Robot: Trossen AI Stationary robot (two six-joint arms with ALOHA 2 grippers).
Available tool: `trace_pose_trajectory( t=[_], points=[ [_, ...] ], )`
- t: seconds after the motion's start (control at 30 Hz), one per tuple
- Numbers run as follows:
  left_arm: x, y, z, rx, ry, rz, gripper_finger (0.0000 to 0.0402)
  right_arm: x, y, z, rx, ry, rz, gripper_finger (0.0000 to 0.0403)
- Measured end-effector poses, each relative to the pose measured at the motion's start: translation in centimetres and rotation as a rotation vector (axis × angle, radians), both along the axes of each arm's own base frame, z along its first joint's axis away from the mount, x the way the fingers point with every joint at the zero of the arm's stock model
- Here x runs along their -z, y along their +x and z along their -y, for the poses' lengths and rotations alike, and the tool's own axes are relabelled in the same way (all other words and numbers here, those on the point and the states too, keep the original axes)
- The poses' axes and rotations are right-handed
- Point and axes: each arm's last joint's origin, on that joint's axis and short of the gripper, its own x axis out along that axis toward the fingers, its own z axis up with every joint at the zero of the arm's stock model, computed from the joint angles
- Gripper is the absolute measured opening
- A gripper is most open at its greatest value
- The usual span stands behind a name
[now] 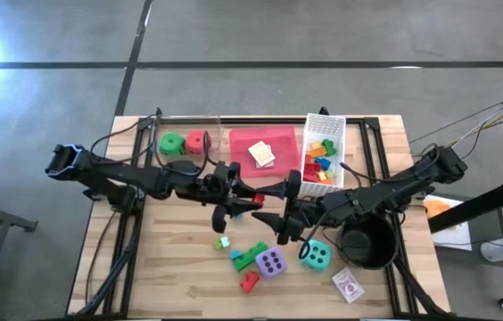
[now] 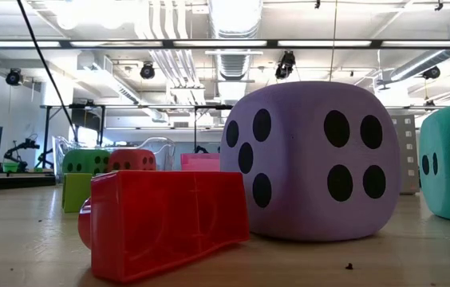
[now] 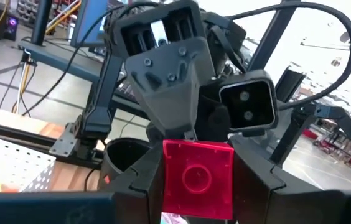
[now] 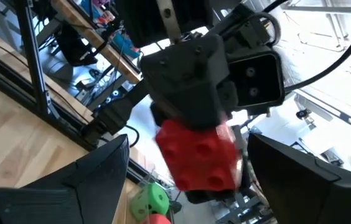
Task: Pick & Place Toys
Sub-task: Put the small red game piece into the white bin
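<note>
Mid-counter (image 1: 180, 267), above the scattered toys: red brick (image 3: 197, 179) clamped flat in the left pincer (image 1: 250, 198), presented straight toward the right pincer (image 1: 278, 214). Right pincer spread wide and empty, facing it just beside, brick (image 4: 200, 155) squarely between its fingers (image 4: 94, 174). Likely a handover, right arm nearest.

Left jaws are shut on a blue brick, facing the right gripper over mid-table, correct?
Not quite: the brick is red, not blue, as the left wrist view shows. The left gripper does hold it facing the right gripper over mid-table.
</note>
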Motion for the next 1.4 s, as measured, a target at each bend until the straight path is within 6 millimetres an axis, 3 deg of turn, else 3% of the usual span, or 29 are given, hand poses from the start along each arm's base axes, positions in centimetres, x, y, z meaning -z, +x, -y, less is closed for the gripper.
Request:
trace_pose_trajectory(
  t=[0.13,0.47,0.73,1.0,1.13,1.23,1.4],
  points=[
    [0.2,0.2,-0.1,-0.003,0.002,-0.009,0.0132,0.0,0.0,0.0,0.002,-0.002,0.000,0.0293],
    [0.2,0.2,-0.2,-0.014,-0.029,-0.013,0.0132,0.0,0.1,0.3,0.015,-0.049,-0.009,0.0156],
    [0.2,0.2,-0.3,-0.019,-0.037,-0.015,0.0135,0.0,0.1,0.3,0.015,-0.065,-0.011,0.0148],
    [0.2,0.1,-0.3,-0.019,-0.008,-0.012,0.0317,0.1,0.1,0.3,0.005,-0.028,-0.017,0.0135],
    [0.0,-0.1,-0.3,-0.019,-0.006,-0.024,0.0382,0.2,0.1,0.3,0.004,-0.036,-0.029,0.0135],
    [0.0,-0.4,-0.4,-0.020,0.032,-0.040,0.0391,0.2,0.1,0.3,0.005,-0.033,-0.028,0.0135],
    [-0.2,-1.4,-0.6,-0.031,0.103,-0.092,0.0362,0.2,0.2,0.5,0.012,0.006,-0.022,0.0135]
  ],
)
